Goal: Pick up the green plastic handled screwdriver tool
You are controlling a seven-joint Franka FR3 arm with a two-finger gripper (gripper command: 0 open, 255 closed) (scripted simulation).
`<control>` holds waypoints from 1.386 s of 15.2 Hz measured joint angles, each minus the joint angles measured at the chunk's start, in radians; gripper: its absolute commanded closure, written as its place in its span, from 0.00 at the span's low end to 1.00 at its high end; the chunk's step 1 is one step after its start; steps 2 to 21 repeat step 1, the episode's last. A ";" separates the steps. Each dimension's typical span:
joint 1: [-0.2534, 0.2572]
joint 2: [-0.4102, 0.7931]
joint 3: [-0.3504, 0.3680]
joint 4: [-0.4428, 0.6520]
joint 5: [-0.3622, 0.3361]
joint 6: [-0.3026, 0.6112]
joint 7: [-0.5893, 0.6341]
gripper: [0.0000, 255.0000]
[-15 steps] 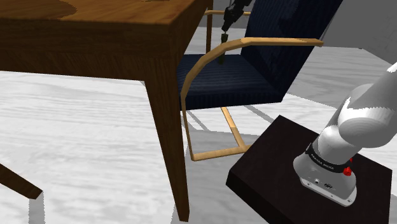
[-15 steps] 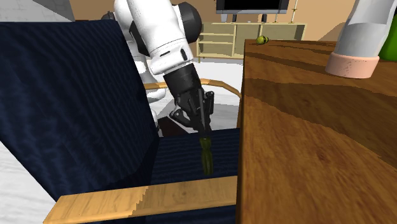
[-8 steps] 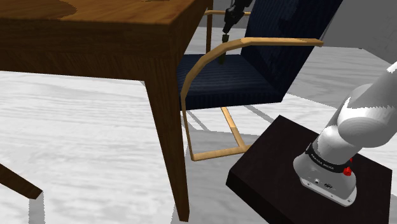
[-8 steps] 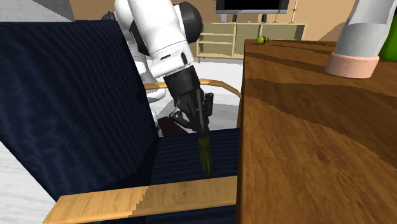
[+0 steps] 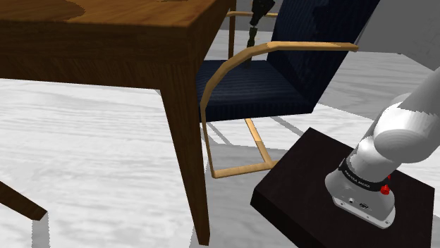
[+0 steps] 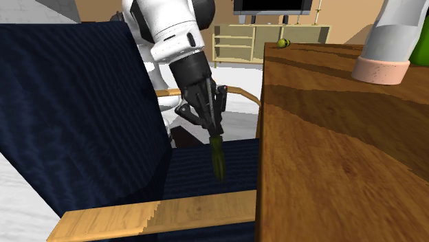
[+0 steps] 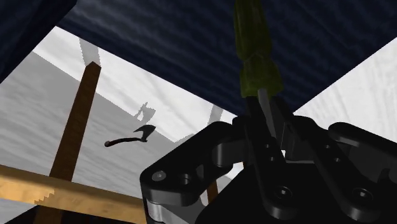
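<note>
So, gripper [image 6: 215, 129] clamped tight on shaft of green-handled screwdriver [image 6: 219, 159], handle hanging down over navy chair seat [image 6: 192, 175], wooden table [image 6: 330, 151] near, at second exterior view's right

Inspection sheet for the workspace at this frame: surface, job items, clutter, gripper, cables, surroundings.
Surface: dark blue chair seat with wooden armrests, beside a wooden table.
Job's things: green-handled screwdriver hangs handle-down over the seat, apparently clear of it.
Clutter: grey pink-based vessel and small olive item on the table; axe-shaped object on the floor.
Grippers: gripper shut on the screwdriver's shaft.
Cables: nothing seen.
Surroundings: pale floor, shelf unit, dark stand.
</note>
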State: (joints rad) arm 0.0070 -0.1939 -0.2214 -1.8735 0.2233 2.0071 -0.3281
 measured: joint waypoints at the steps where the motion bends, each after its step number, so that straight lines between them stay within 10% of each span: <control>1: -0.001 0.002 -0.001 0.010 0.000 -0.007 0.001 1.00; 21: -0.001 0.002 -0.001 0.010 0.000 -0.007 0.001 1.00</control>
